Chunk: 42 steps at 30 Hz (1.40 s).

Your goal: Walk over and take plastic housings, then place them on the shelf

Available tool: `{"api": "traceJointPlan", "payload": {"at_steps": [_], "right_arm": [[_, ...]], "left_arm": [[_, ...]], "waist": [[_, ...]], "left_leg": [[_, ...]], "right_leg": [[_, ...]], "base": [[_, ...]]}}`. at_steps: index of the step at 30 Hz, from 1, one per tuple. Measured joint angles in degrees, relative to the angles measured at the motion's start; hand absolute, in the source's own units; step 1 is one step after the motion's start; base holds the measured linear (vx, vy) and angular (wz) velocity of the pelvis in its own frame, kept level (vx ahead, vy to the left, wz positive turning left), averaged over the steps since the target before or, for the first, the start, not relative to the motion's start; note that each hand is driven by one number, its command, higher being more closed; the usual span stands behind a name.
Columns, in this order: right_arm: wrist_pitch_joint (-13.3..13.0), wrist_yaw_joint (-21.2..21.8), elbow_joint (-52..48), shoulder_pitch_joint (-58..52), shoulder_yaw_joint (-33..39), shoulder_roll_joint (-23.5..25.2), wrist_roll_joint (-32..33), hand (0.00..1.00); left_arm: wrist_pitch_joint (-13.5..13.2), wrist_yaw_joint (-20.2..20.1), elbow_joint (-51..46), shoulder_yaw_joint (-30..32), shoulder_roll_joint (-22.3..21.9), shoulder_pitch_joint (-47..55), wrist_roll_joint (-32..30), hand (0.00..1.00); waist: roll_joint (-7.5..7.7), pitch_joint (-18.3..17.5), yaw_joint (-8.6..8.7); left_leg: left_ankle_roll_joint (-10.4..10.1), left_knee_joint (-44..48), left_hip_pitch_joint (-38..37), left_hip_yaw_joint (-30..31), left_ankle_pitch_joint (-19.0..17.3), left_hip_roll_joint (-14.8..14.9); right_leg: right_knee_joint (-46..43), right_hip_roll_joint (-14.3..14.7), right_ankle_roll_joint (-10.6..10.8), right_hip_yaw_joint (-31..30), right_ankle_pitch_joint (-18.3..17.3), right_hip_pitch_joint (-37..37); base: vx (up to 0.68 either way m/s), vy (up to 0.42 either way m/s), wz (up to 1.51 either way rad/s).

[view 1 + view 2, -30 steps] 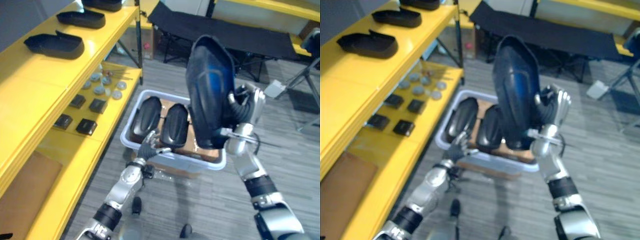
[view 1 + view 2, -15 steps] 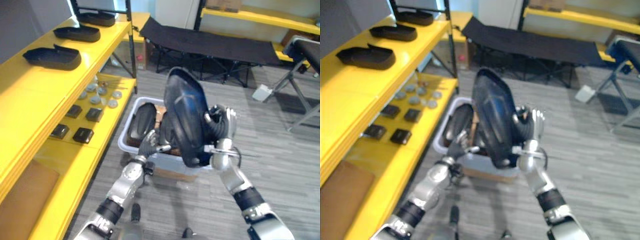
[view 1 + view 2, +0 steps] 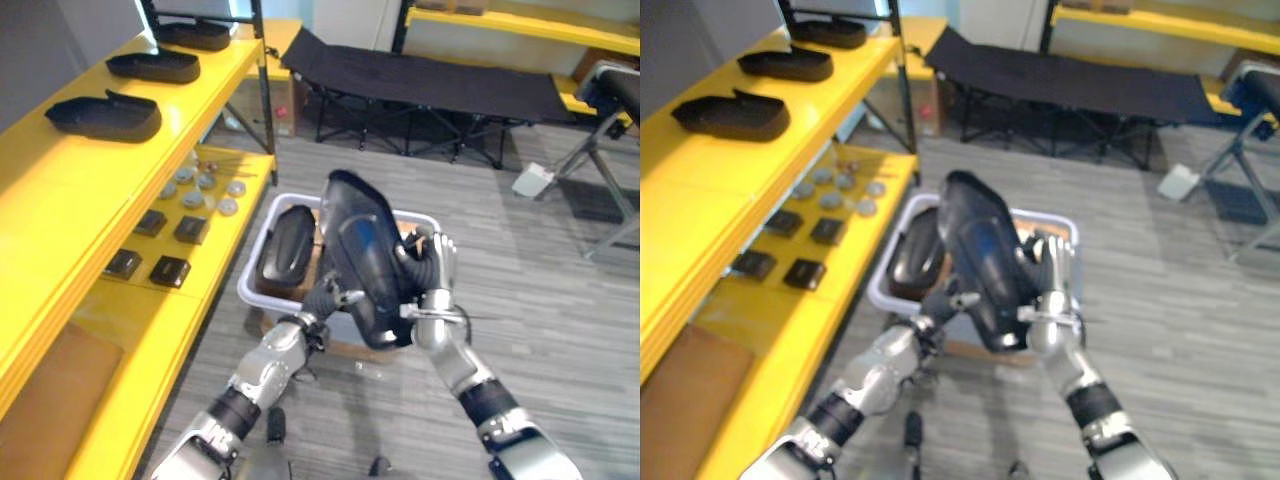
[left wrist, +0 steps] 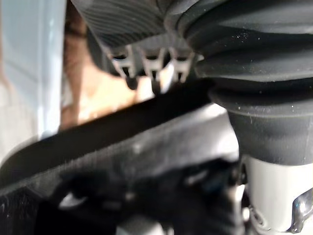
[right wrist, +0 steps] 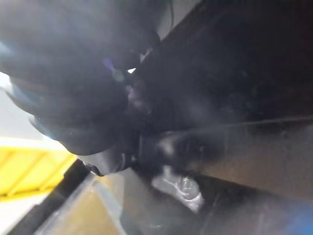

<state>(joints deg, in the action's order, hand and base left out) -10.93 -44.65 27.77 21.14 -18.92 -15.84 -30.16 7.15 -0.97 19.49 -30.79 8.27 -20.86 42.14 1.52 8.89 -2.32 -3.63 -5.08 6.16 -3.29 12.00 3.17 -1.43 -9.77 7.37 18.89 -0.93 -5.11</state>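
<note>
A large dark plastic housing with a blue sheen is held upright over the white bin. My right hand is shut on its right side. My left hand touches its lower left edge; the same edge crosses the left wrist view as a black housing rim. Another dark housing lies in the bin. On the yellow top shelf at the left rest three more housings, the nearest, then one behind it and the farthest.
The lower yellow shelf carries small black blocks, round grey discs and a brown board. A black folding cot stands behind the bin, a metal stand at the right. Grey floor lies open to the right.
The right hand has lowered the housing and brought it closer to the left. The left hand has left the bin's housing and reached the held housing's lower edge. The camera has shifted.
</note>
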Motion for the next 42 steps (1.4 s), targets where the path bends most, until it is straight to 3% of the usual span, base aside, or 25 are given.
{"api": "traceJointPlan", "payload": {"at_steps": [10, 15, 16, 21, 31, 37, 38, 42], "right_arm": [[0.0, 1.0, 0.4, 0.4, -0.8, -0.1, 0.1, 1.00], [0.0, 1.0, 0.8, 1.9, -2.7, -0.1, 0.2, 1.00], [-0.1, 0.9, 0.8, 2.0, -2.9, 0.1, 0.3, 1.00], [-0.4, -0.4, 0.8, 1.7, -3.8, 1.5, 3.2, 1.00], [-2.9, -3.0, 0.6, -3.7, -3.8, 5.3, 11.4, 1.00], [-4.2, -3.3, -0.2, -4.3, -3.7, 6.6, 12.6, 1.00], [-4.6, -3.3, -0.4, -4.6, -3.7, 6.7, 12.5, 0.00], [-7.6, -3.2, -1.0, -5.9, -3.9, 7.1, 12.5, 0.00]], "left_arm": [[1.2, -0.3, 1.9, -4.4, 0.1, 0.0, -0.1, 0.00], [1.0, 2.0, 2.0, -6.0, 0.3, 0.0, -3.0, 0.00], [0.9, 3.3, 2.0, -6.2, 0.3, 0.0, -4.3, 1.00], [-0.8, 9.1, 2.0, -6.6, 0.2, 0.1, -7.4, 1.00], [-8.3, 19.5, 2.7, -5.2, -0.1, 3.0, -8.4, 1.00], [-11.7, 20.2, 2.7, -3.1, -0.3, 3.3, -6.4, 1.00], [-12.5, 20.1, 3.3, -3.1, -0.3, 3.3, -5.8, 1.00], [-12.7, 19.3, 4.2, -2.6, -0.4, 3.4, -3.1, 1.00]], "waist": [[-0.57, -0.3, 0.09], [-0.57, -0.3, 0.02], [-0.57, -0.3, 0.01], [-0.57, -0.3, 0.07], [-0.55, -0.3, 0.27], [-0.45, -0.4, 0.75], [-0.31, -0.4, 0.75], [0.33, -0.8, 0.74]], "left_leg": [[0.2, 0.0, 0.0, 0.1, -0.1, 0.0], [0.2, 0.0, 0.0, 0.2, -0.1, 0.0], [0.2, 0.0, 0.0, 0.2, -0.1, 0.0], [0.1, 0.0, 0.0, 0.2, 0.0, 0.0], [0.1, 0.0, -0.1, -0.2, 0.1, 0.1], [-0.1, 0.0, -0.2, -0.5, -0.1, 0.1], [-0.1, 0.0, -0.3, -0.5, -0.2, 0.1], [-0.1, 0.0, -0.3, -0.6, -0.2, 0.0]], "right_leg": [[-0.3, -0.1, -0.1, 0.0, -0.1, 0.1], [-0.1, -0.2, 0.0, 0.1, -0.1, 0.3], [0.0, -0.2, 0.0, 0.1, -0.1, 0.3], [0.1, -0.3, -0.1, 0.0, -0.1, 0.3], [0.1, -0.3, 0.1, 0.0, -0.1, 0.2], [0.1, -0.4, -0.1, -0.1, -0.2, 0.3], [0.3, -0.5, -0.1, -0.2, -0.2, 0.3], [0.4, -0.6, -0.1, -0.2, -0.2, 0.4]], "base": [[-0.02, 0.000, 0.00], [0.00, 0.000, 0.00], [0.00, 0.000, 0.00], [0.00, 0.000, 0.00], [0.00, 0.000, 0.00], [0.00, 0.000, -0.01], [0.00, 0.000, 0.00], [0.00, 0.000, 0.00]]}}
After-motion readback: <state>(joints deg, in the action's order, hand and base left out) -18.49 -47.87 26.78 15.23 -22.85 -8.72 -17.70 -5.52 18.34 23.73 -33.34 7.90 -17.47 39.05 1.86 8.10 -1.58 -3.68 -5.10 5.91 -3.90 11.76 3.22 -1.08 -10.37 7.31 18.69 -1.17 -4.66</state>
